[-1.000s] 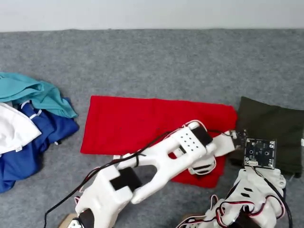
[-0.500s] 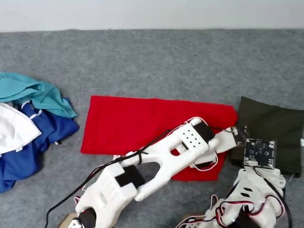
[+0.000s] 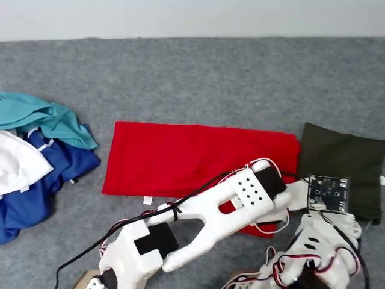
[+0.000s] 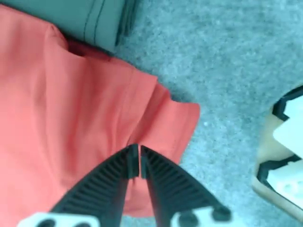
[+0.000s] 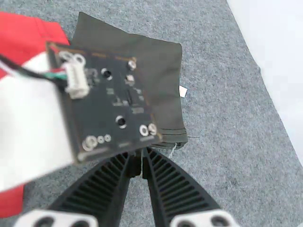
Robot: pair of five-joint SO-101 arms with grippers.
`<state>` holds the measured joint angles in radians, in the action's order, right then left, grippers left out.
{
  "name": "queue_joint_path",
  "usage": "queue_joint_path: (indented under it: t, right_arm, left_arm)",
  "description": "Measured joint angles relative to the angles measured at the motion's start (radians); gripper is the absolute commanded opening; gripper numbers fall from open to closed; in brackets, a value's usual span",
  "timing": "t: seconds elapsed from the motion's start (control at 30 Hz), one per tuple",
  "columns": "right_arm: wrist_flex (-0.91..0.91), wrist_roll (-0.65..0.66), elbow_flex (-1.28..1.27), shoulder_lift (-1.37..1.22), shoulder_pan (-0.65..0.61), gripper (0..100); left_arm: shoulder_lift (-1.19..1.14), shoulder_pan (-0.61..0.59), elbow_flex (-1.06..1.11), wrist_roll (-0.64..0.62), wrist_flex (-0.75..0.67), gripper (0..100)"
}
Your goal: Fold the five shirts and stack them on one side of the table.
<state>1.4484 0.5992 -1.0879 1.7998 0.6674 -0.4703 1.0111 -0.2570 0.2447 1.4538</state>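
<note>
Two arms sit low at the near edge of the grey table [image 3: 240, 78]. The red shirt [image 3: 180, 158] lies flat mid-table as a long rectangle, long axis running left-right. Its right end dips a bit nearer & touches the folded dark green shirt [image 3: 349, 159] at the table's right side. The left arm [image 3: 210, 211] stretches diagonally over the red shirt's near right corner. The left gripper [image 4: 135, 161] has its fingers pressed together, tips over the red cloth near its edge; can't tell if any fabric is pinched. The right gripper [image 5: 138, 164] is likewise closed up, aimed toward the green shirt, just behind the left arm's circuit board [image 5: 106, 101]. Teal shirt [image 3: 42, 117], white shirt [image 3: 18, 162] & blue shirt [image 3: 42, 180] are heaped unfolded at the far left
</note>
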Motion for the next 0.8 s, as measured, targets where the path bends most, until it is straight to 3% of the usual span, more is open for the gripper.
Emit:
queue_joint_path:
  t: [0.23, 0.4, 0.8]
  right_arm:
    - [0.0, 0.0, 0.0, 0.0, 0.0, 1.3]
    - [0.0, 0.0, 0.0, 0.0, 0.0, 1.3]
    - [0.0, 0.0, 0.0, 0.0, 0.0, 1.3]
  left_arm:
    - [-0.049, -0.078, 0.0, 0.0, -0.018, 11]
    - [-0.064, -0.144, 0.0, -0.003, -0.051, 12]
    - [-0.068, -0.086, 0.0, 0.0, -0.006, 12]
